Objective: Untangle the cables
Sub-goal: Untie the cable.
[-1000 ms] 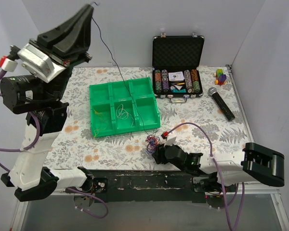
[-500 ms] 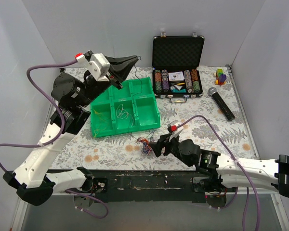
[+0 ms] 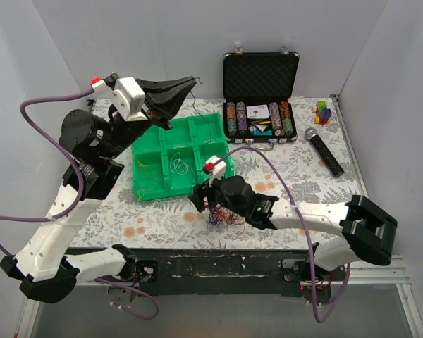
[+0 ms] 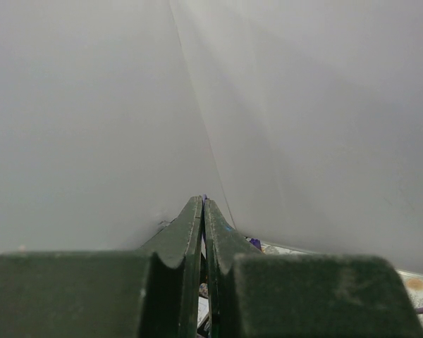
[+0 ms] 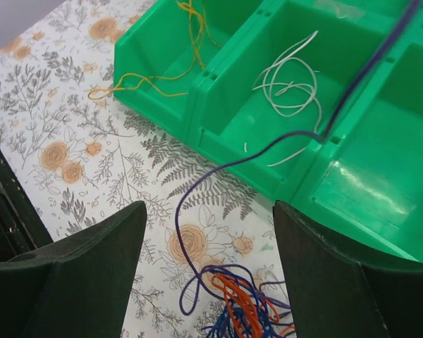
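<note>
From above, the left arm rises from its base with the elbow bent, and the left pincer (image 3: 189,83) lies level and points right, high over the back of the green tray (image 3: 151,134). The right arm reaches low and leftward along the near edge of the surface (image 3: 338,193). The right pincer (image 3: 204,204) hangs over the tangle (image 3: 222,218) in front of the tray. Print on the cards in the chip case (image 3: 259,70) is too small to read. On the left wrist, the left pincer (image 4: 204,204) is pressed shut, nipping a speck of purple cable (image 4: 205,198) at the tips. On the right wrist, the right pincer (image 5: 210,218) gapes wide and holds nothing. Below it the purple cable (image 5: 197,179) climbs from the tangle (image 5: 233,310) across the tray (image 5: 197,105). A white cable (image 5: 292,88) lies in one compartment, and a yellow cable (image 5: 155,84) trails over the wall.
</note>
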{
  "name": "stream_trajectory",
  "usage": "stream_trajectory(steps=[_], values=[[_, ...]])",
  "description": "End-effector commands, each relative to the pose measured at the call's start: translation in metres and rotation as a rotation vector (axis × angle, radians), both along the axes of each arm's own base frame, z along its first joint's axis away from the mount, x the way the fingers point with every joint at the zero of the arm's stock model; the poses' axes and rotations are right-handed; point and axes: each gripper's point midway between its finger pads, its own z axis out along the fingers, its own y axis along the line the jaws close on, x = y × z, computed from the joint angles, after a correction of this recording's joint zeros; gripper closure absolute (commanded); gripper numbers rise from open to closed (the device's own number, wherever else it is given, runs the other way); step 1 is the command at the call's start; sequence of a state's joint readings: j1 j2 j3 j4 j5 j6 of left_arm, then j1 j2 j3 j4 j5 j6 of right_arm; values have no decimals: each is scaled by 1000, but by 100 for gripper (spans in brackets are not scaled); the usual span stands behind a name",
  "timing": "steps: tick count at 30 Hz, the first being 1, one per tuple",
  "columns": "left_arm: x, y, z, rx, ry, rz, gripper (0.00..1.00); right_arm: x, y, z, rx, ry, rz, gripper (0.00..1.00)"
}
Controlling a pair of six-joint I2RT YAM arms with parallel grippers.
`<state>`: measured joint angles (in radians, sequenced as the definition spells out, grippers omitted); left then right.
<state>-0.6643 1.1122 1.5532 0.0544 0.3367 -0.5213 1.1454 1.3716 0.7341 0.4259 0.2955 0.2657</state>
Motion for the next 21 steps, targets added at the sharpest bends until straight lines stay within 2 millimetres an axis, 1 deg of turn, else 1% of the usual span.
stream_trajectory(steps=[1, 5, 6, 8, 10, 11, 13, 14, 15, 16, 18, 20, 21], values=[[-16, 12, 17, -19, -46, 3, 100, -3, 32, 16, 30, -15, 106, 20], [-21, 16, 25, -30, -62, 5, 100, 2, 42, -1, -5, 38, 106, 22], [-22, 17, 27, -33, -65, 5, 100, 2, 45, -3, -7, 46, 109, 25], [-23, 18, 29, -37, -70, 5, 100, 3, 50, -14, -28, 76, 109, 32], [-23, 18, 31, -40, -74, 9, 100, 3, 52, -15, -26, 92, 108, 45], [-23, 19, 31, -43, -76, 13, 100, 4, 52, -13, -23, 93, 99, 54], [-23, 20, 28, -42, -69, 13, 100, 4, 47, 1, 11, 72, 87, 73], [-22, 20, 23, -40, -59, 16, 96, 5, 44, 12, 40, 56, 75, 86], [-20, 20, 17, -36, -44, 19, 89, 7, 39, 26, 69, 34, 56, 95], [-20, 19, 10, -31, -31, 18, 78, 8, 33, 42, 99, 13, 38, 99], [-18, 18, -9, -9, 3, 14, 50, 7, 20, 68, 142, -26, 15, 99], [-14, 15, -35, 12, 59, 14, 31, 5, 7, 92, 185, -57, 0, 99], [-14, 15, -48, 27, 80, 12, 24, 3, -1, 104, 202, -70, -6, 99]])
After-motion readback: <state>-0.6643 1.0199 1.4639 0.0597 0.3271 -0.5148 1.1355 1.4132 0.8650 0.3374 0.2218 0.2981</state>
